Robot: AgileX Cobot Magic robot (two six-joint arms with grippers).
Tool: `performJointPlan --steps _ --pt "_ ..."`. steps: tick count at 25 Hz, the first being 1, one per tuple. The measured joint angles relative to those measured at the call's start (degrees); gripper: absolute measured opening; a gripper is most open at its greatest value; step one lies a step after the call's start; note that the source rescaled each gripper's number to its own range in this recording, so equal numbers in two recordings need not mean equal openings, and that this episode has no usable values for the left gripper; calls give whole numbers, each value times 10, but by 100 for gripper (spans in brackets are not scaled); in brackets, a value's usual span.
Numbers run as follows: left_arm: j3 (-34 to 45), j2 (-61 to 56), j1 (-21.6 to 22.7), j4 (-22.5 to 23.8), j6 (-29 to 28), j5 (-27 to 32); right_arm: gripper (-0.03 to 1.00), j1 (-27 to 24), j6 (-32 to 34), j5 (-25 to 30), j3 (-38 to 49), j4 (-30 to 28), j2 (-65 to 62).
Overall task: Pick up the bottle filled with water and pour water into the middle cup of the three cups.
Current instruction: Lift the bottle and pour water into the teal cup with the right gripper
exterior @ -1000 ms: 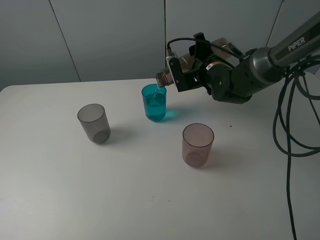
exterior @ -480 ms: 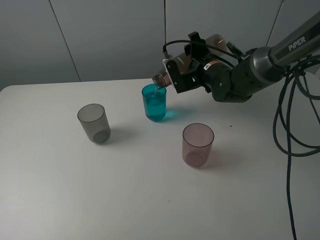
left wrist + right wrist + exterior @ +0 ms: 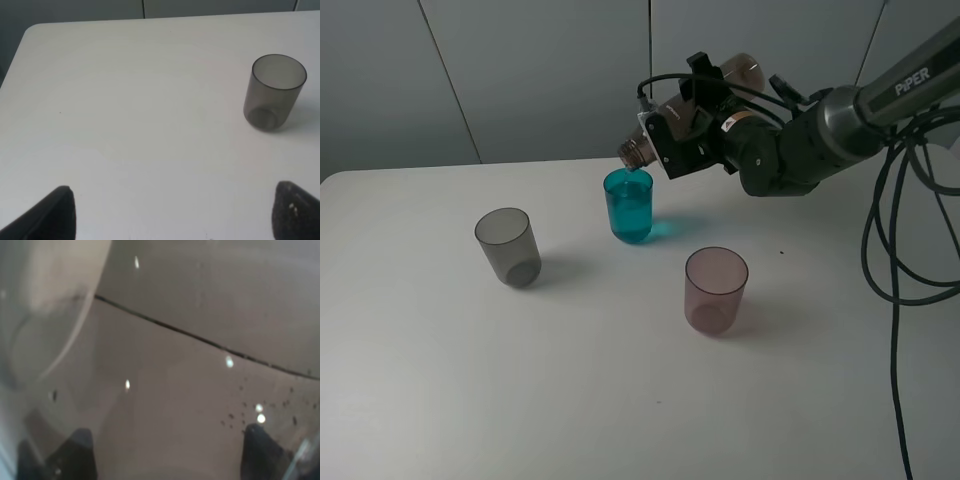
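bottle [image 3: 640,151] being held tilted, mouth hanging just above the middle cup [image 3: 628,205] rim | right hand [image 3: 672,140] clamping its body | risk: steeper tilt throwing water past the rim onto table [image 3: 440,380], or overfilling

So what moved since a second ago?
The right fingers tipped the bottle steeper: its bottom end rose and its mouth slid a little left over the teal cup. They still grip it. The grey cup, pink cup and teal cup stayed put.
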Motion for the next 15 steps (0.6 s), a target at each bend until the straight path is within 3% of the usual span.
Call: performJointPlan --steps 15 --pt "0 0 0 0 -1 0 3 -1 0 -1 0 -42 0"
